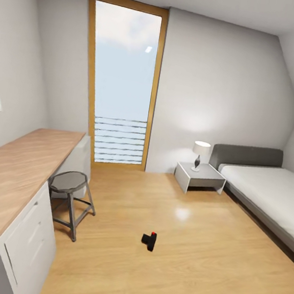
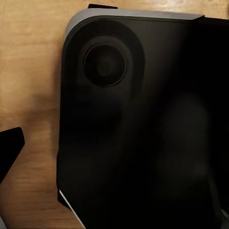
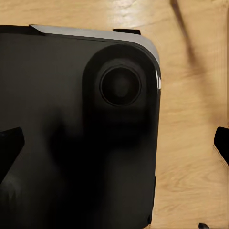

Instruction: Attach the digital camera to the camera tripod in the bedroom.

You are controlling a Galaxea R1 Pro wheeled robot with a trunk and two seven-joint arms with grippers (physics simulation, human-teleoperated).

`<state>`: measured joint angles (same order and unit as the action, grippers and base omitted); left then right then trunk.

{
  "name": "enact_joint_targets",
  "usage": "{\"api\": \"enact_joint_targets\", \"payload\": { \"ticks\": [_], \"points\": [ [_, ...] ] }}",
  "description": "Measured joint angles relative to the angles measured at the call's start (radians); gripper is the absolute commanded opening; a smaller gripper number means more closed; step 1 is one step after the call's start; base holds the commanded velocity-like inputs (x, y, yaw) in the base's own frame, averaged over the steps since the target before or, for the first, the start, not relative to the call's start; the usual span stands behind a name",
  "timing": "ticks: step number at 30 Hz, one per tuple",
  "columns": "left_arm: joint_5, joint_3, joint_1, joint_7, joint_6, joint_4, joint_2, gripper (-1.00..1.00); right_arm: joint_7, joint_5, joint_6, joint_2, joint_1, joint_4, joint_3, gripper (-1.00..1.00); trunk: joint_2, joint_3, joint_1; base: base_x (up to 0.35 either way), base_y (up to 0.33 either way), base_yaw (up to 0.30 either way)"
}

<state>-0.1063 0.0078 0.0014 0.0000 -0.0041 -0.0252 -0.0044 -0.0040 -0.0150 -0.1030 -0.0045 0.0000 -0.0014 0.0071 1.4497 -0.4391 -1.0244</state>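
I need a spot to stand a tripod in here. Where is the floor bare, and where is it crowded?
Widest bare patch: wood floor between the digital camera and the bed, running up to the nightstand. A second strip lies before the window. Crowded: beside the desk, where the stool stands. The desk top itself is bare.

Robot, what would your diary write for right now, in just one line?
place: bedroom | small black digital camera with red button: lying on light wood floor, untouched | tripod: not yet found | grippers: state unclear | next: probably approach camera
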Motion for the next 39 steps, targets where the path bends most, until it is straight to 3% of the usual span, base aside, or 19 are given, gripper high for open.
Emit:
{"api": "enact_joint_targets", "payload": {
  "ticks": [39],
  "points": [
    [-0.006,0.000,0.000,0.000,0.000,0.000,0.002,1.00,0.000,0.006,0.000,0.000,0.000,0.000,-0.004,1.00,0.000,0.000,0.000,0.325,0.000,0.000]
  ]
}}
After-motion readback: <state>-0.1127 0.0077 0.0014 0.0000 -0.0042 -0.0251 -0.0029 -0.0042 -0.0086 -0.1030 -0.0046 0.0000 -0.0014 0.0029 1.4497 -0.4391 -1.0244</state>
